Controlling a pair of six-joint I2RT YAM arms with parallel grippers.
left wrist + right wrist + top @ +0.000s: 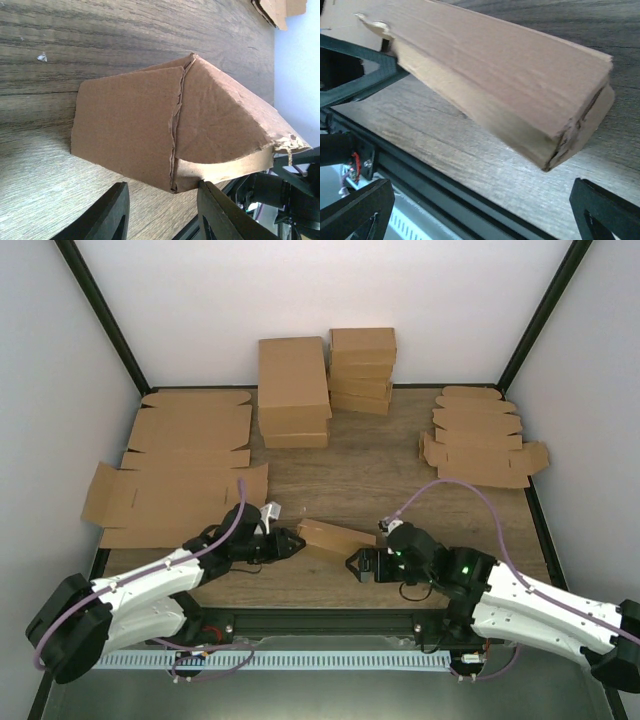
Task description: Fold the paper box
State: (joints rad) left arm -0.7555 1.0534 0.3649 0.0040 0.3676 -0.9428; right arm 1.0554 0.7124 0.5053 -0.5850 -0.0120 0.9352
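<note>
Right gripper [355,566] wide beside paper box [335,536]

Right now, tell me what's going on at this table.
Two robot arms are working on the paper box at the front of the table. The left tool is opening at its left end. The right tool stands open just short of its other end. Folded boxes are stacked at the back.

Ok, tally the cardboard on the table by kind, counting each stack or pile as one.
Single paper box, near the front: 1
Stacks of folded boxes: 2, the long boxes and the short boxes
Piles of flat blanks: 2, the large blanks and the small blanks
Total: 5
</note>
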